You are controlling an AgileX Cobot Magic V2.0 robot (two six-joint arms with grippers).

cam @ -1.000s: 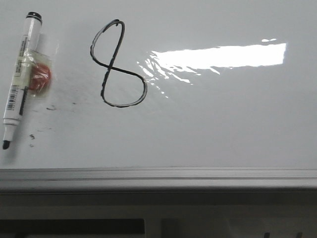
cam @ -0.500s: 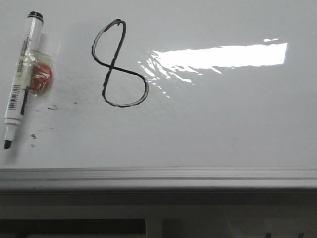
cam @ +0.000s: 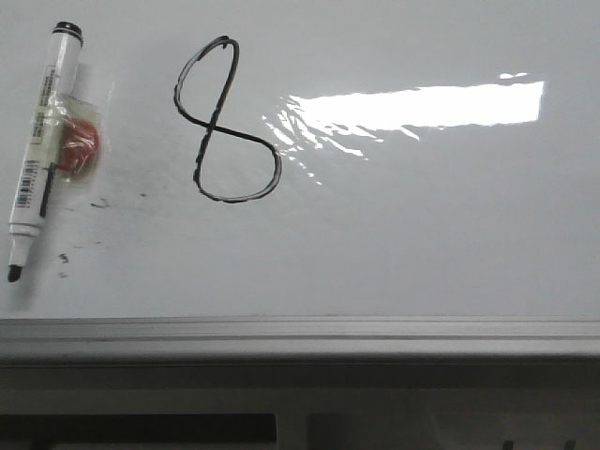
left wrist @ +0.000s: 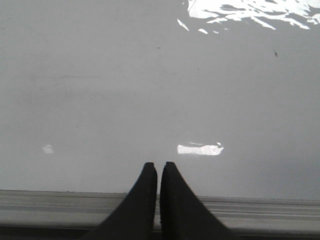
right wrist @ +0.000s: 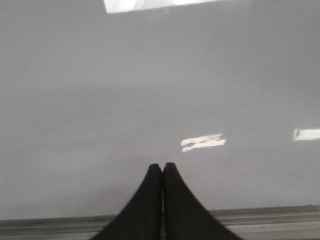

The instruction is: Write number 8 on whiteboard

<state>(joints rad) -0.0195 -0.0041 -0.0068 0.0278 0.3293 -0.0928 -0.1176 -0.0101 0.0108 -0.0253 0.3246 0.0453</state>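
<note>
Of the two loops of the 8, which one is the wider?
The lower loop of the 8 is wider: it bulges right, toward the glare. The upper loop is narrow and slanted.

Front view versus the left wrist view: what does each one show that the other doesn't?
Only the front view shows the number 8, the uncapped marker lying to its left, and a red object beside the marker. Only the left wrist view shows the left arm's black fingers, closed together and holding nothing. Both share the glossy whiteboard with glare and its grey edge rail.

Marker [cam: 41, 150] lying at far left, uncapped, black tip toward near edge. Red round object [cam: 79, 147] in clear wrap touching its right side.
</note>
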